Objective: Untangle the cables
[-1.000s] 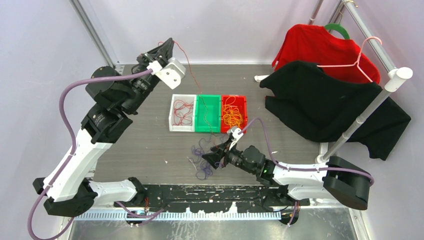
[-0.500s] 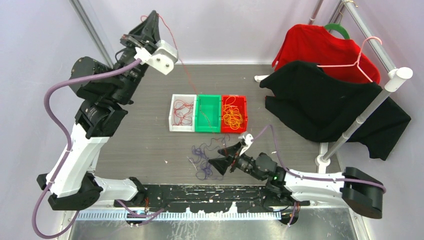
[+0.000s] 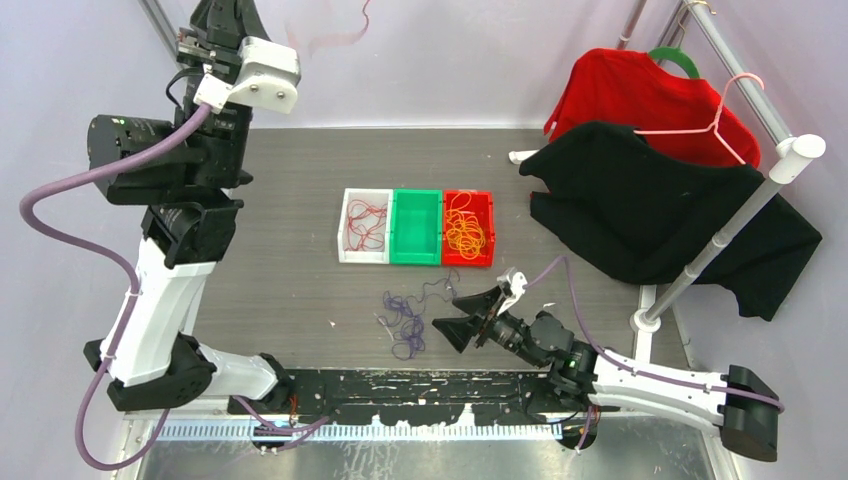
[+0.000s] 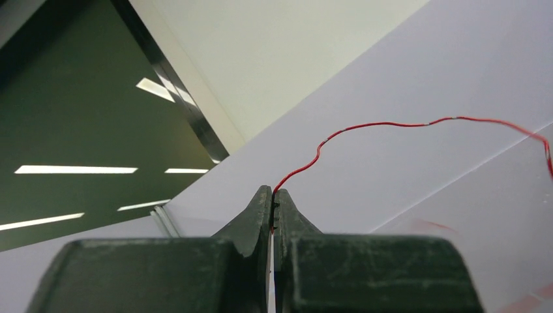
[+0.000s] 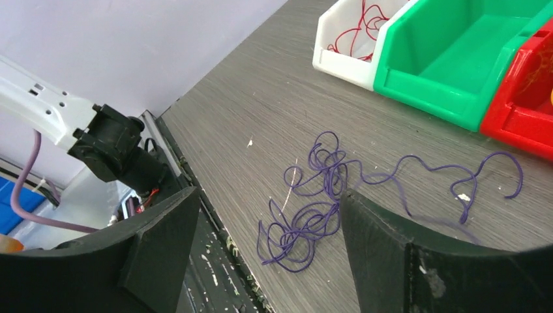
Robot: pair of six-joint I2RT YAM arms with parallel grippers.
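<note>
- The left gripper (image 4: pixel 272 195) was pinched fully together on a single red cable (image 4: pixel 391 124). It was raised high in the air, far to the rear-left of the green bin (image 3: pixel 416 258).
- The strand trailed free from the jaws with nothing else hanging on it, so it seemed already parted from the others.
- The purple cable (image 5: pixel 313 208) lay as a loose clump on the table (image 3: pixel 300 290) just on the near side of the green bin, with one long tail running off to the right.
- The right gripper (image 3: pixel 462 318) hovered low beside that clump, also on the near side of the green bin. Its jaws were spread wide and held nothing.
- The white bin (image 3: pixel 342 225), touching the green bin's left wall, held red strands. The red bin (image 3: pixel 468 262) on its right held orange cables (image 3: pixel 465 232). The green bin looked empty.
- The step in hand was probably delivering the red cable to the white bin. Lowering it well inside before letting go would stop the long tail draping into the green bin or back onto the purple clump.
- The right gripper would do best to take the purple tail or an outer loop, not the clump's middle, so pulling loosens it rather than tightening it.
</note>
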